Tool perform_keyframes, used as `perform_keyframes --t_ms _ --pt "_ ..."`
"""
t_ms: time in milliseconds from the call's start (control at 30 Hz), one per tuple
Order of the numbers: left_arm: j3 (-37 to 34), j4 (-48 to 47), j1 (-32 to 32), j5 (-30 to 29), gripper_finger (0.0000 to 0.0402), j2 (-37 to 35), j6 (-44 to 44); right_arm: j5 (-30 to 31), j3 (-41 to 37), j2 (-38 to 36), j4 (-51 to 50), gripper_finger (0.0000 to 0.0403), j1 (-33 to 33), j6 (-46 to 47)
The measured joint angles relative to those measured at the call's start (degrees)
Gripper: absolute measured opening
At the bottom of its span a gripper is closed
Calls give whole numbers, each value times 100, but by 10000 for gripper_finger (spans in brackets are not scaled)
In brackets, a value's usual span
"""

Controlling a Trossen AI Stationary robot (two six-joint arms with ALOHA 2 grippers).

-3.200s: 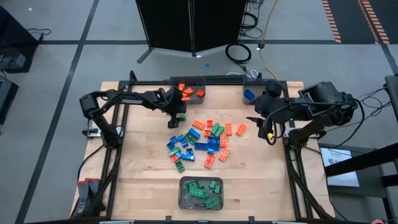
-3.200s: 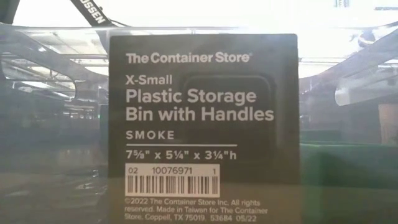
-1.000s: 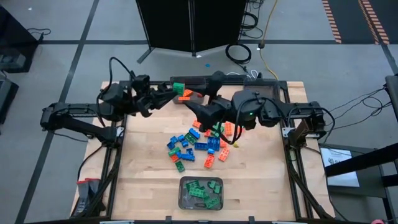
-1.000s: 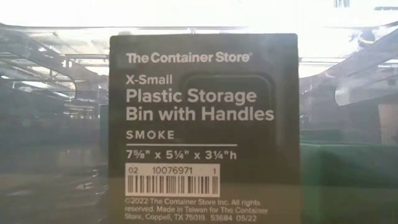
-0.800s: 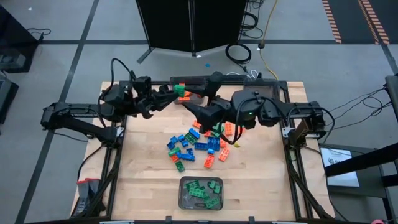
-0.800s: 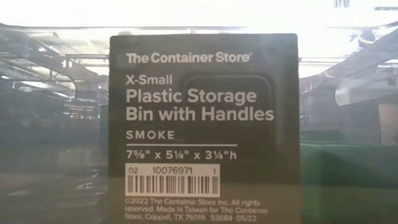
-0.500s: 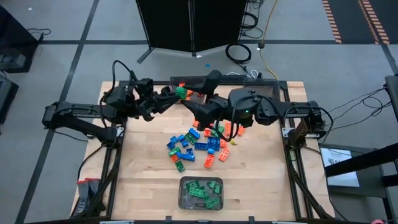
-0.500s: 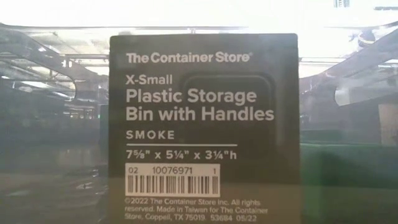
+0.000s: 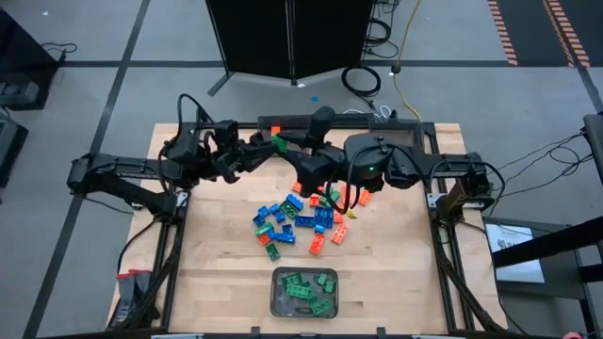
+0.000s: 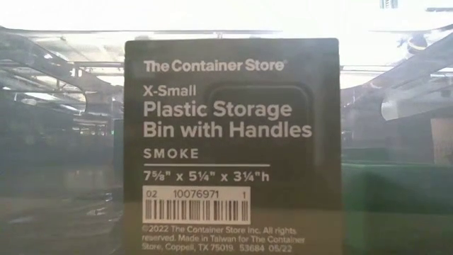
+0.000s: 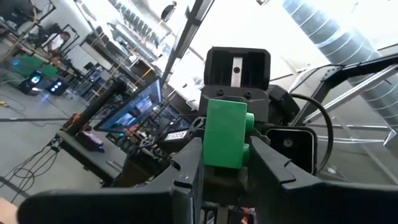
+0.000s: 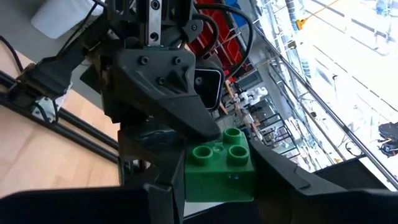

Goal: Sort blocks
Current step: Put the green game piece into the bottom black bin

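Two grippers meet above the bench's far edge on one green block [image 11: 225, 134]: the left gripper [image 9: 267, 148] pinches it shut while the right gripper [image 9: 287, 151] closes round it too, likely a handover. Loose blocks [image 9: 300, 217] litter mid-bench; the green-filled bin [image 9: 275, 292] waits at the near edge.

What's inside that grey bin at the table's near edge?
The bin holds only green blocks, piled loosely. Whatever lies beneath the pile is covered.
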Motion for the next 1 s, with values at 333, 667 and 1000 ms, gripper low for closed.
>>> perform_keyframes --t_ms 333,667,1000 --pt "-10 -86 4 3 141 -31 435 739 -2 -22 -183 120 151 -175" --pt "-7 -895 295 278 249 -744 745 847 4 -843 -2614 120 924 2396" --pt "-4 -3896 218 298 250 -1141 1111 -1644 -960 -493 -3275 120 1660 5934"
